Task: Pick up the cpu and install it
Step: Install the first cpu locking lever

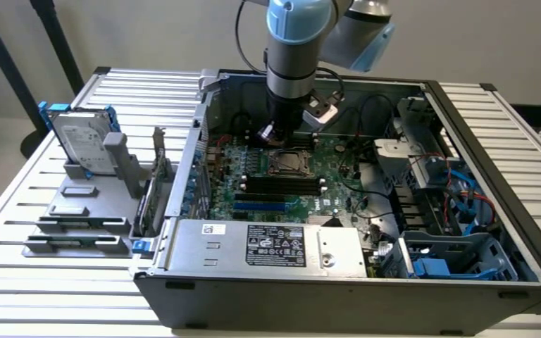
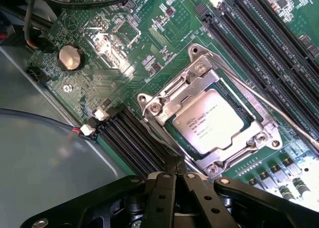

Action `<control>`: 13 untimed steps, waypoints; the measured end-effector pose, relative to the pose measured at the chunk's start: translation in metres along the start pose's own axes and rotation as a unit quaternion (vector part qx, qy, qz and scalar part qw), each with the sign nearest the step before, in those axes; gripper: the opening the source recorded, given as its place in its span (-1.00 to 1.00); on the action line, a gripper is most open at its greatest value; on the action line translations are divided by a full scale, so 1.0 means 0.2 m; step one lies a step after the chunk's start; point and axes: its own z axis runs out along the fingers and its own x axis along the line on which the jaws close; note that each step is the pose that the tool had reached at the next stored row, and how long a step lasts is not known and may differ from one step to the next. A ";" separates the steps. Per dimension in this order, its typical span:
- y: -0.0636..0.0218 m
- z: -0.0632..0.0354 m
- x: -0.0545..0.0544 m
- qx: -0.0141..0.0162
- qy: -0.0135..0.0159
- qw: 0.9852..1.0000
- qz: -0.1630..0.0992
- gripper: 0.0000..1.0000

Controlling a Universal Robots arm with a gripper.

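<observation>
The cpu (image 2: 214,122) sits seated in the motherboard (image 2: 114,44) socket, framed by its metal bracket (image 2: 199,71). The gripper (image 2: 175,167) hovers just above it, fingers (image 2: 172,169) apparently pressed together and holding nothing.

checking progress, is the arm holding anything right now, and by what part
Nothing is held. The cpu already sits in its socket on the green board, and the gripper is above it with its fingers closed together and empty.
</observation>
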 end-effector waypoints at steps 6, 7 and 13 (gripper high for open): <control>0.007 0.001 0.01 -0.001 -0.001 1.000 0.000 -0.79; 0.009 0.001 0.01 -0.001 -0.001 1.000 0.000 -0.79; 0.018 0.002 0.02 -0.001 -0.001 1.000 0.000 -0.79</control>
